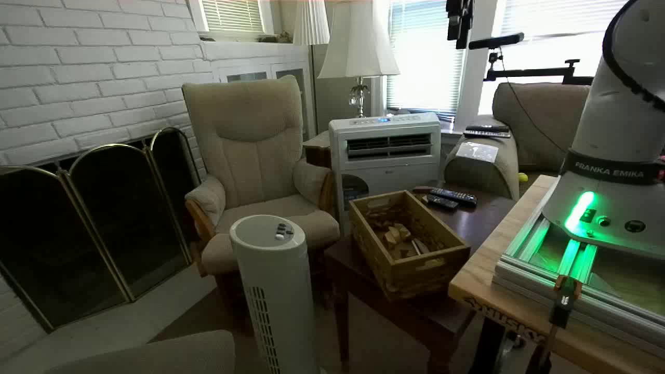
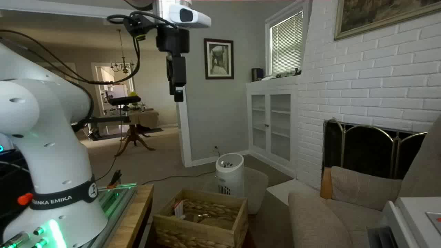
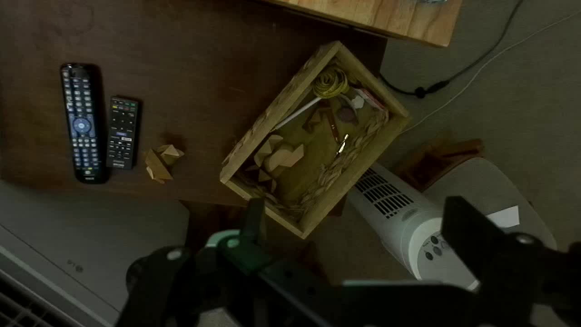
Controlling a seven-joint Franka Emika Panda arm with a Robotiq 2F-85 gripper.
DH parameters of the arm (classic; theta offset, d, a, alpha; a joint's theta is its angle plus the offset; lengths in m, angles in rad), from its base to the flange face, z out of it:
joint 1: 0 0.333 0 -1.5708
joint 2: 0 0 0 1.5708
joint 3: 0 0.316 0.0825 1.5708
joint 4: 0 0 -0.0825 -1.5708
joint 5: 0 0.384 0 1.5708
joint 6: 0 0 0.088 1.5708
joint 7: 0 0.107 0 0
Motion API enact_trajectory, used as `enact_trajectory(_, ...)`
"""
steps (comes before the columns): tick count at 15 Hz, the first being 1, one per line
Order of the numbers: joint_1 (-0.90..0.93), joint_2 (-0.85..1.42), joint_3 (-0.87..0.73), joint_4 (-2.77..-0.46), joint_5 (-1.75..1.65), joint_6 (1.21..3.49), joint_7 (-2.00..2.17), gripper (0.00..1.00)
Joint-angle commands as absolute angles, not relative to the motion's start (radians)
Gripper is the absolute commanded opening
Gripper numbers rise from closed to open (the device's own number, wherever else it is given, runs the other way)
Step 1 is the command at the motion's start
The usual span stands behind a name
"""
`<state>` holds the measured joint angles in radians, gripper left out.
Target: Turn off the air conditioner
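One air conditioner (image 1: 389, 174): white and boxy with a dark vent slot, it stands just beyond the dark table (image 3: 195, 59), beside a beige armchair (image 1: 241, 124) and in front of a bright window (image 1: 423, 57), perhaps so that its exhaust can go outdoors.
Control panel (image 1: 384, 120): set in the unit's top, it faces up and glows blue, which suggests the power is on and the switching-off lies ahead.
Robot arm (image 2: 57, 151): mounted on a wooden bench (image 1: 501, 239) next to the table, likely to bring that panel within reach.
Remotes: a long remote (image 3: 81, 122) and a shorter remote (image 3: 122, 134) lie side by side, presumably kept handy; which devices they run is unclear.
Wooden basket (image 3: 356, 168): sits slantwise over the table's corner, gathering odds and ends (image 3: 286, 156).
White tower (image 1: 293, 291): round-topped, near the basket, and not the target.
Gripper (image 3: 356, 213): points down in mid-air, well apart from the air conditioner.
Fingers (image 3: 460, 227): spread wide, holding nothing and touching nothing visible; whether this is their limit cannot be told. Brought together, they would probably make a better tip for pressing a button.
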<state>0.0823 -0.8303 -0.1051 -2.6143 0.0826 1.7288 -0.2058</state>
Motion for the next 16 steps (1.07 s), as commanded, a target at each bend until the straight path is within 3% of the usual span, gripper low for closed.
enact_trajectory(1,0.070,-0.829,-0.095,-2.612,0.090,1.726,-0.213,1.00)
enact_trajectory(8,0.070,-0.829,-0.095,-2.612,0.090,1.726,-0.213,1.00)
enact_trajectory(16,0.070,-0.456,-0.113,-2.291,0.150,1.811,-0.164,1.00)
